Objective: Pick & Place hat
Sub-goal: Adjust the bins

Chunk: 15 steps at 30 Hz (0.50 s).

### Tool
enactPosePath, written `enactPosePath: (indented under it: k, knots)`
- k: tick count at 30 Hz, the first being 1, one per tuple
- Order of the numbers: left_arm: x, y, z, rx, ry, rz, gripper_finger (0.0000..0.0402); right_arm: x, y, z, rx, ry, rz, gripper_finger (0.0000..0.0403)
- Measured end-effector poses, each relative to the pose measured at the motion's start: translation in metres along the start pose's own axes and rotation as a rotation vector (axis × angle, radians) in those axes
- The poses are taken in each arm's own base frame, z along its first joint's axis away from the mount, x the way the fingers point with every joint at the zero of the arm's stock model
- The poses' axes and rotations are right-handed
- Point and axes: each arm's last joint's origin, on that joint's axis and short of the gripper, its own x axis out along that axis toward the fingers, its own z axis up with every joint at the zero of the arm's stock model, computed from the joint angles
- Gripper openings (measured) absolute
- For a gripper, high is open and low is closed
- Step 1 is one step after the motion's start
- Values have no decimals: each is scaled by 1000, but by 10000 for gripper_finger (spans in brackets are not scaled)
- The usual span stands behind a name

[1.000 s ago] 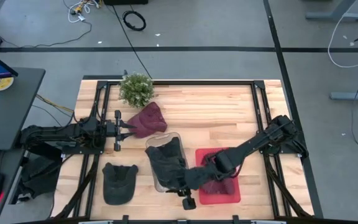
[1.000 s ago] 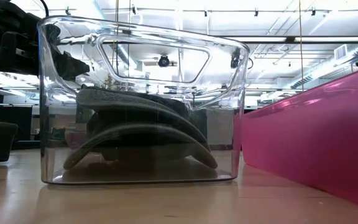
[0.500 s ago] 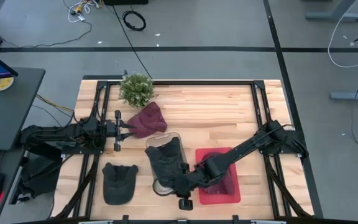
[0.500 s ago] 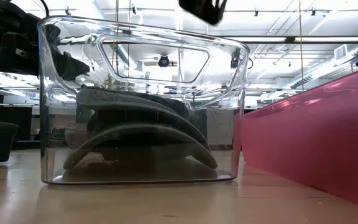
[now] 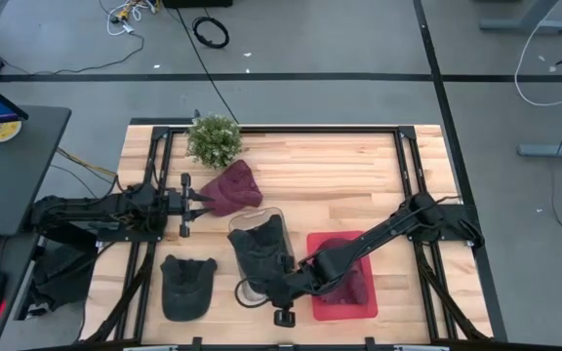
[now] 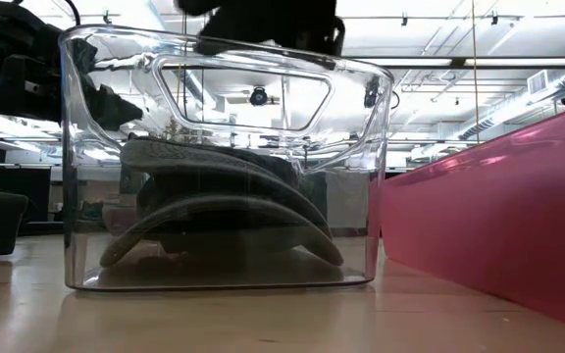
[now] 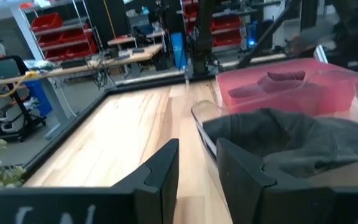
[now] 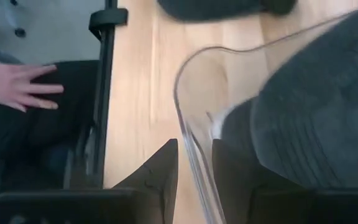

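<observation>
I've got the right hand (image 5: 274, 292) poised at the near rim of the clear bin (image 5: 243, 230), fingers narrowly parted astride its wall, the dark hat (image 5: 260, 255) inside, so next I'd grip the rim or hat.

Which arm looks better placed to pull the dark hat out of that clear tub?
Probably the right: its gripper hangs over the clear tub holding the dark hat. The left gripper waits beside the maroon hat.
</observation>
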Motion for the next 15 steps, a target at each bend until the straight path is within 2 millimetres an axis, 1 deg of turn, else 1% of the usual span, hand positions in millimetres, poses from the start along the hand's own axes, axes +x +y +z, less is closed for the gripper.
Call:
enactPosePath:
  k: [2, 4, 7, 10, 12, 15]
  knots:
    - [0, 0, 0, 0, 0, 0, 115, 4, 3, -4, -17, 3, -20, 103]
    - [0, 0, 0, 0, 5, -2, 115, 13, 5, -6, -22, -17, -22, 103]
    - [1, 0, 0, 0, 6, -1, 115, 30, 2, -13, -28, 3, -55, 103]
    - [1, 0, 0, 0, 5, 0, 115, 45, -2, -16, -7, -8, -72, 103]
    - [1, 0, 0, 0, 7, -1, 115, 50, -5, -13, 41, -36, -61, 103]
    - [1, 0, 0, 0, 5, -1, 115, 52, -8, -10, 114, -52, -55, 102]
